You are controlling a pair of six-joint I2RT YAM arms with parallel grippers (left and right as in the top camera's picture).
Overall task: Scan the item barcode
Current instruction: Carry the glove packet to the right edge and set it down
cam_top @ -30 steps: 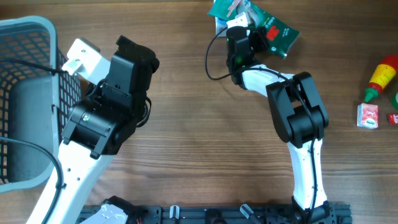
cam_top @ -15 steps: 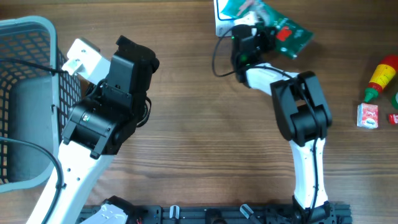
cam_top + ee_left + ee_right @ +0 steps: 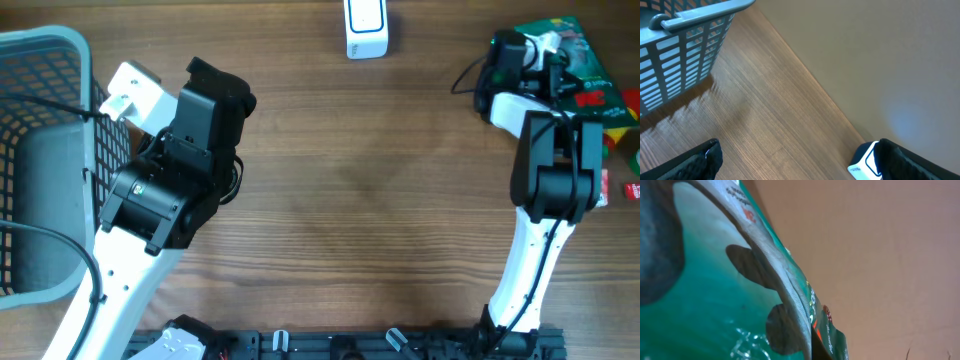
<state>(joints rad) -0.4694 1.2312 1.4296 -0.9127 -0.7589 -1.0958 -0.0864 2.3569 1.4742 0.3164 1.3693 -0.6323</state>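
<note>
Green packet (image 3: 575, 50): the task's item; found at the far right of the table, well apart from the scanner. Its glossy film and crimped seam fill the right wrist view (image 3: 715, 305).
Wooden table (image 3: 380, 200): bare brown boards between the two arms.
Right gripper (image 3: 548, 62): fingers closed fully, pinched on an edge of the green packet. So tight a closure is judged to be needed because only thin film lies between the pads.
Packet attitude: seen edge-on against a plain background from the wrist, so it is judged to be lifted and tilted. Contact with the table cannot be ruled out.
Barcode: not made out in any view; its facing cannot be told.
Scanner (image 3: 366, 28): white unit stood at the far edge, mid-table, also seen from the left wrist (image 3: 865, 162). It is judged to be left fixed so that goods are carried to it.
Left gripper (image 3: 800, 162): fingers spread as wide as they go, nothing held. It is kept just beside the basket, judged to be clear of the right arm's work.
Basket (image 3: 40, 60): grey-blue slatted plastic at the left edge, judged to be meant for scanned goods.
Red goods (image 3: 631, 105): set at the right edge, near the packet; kind not told.
</note>
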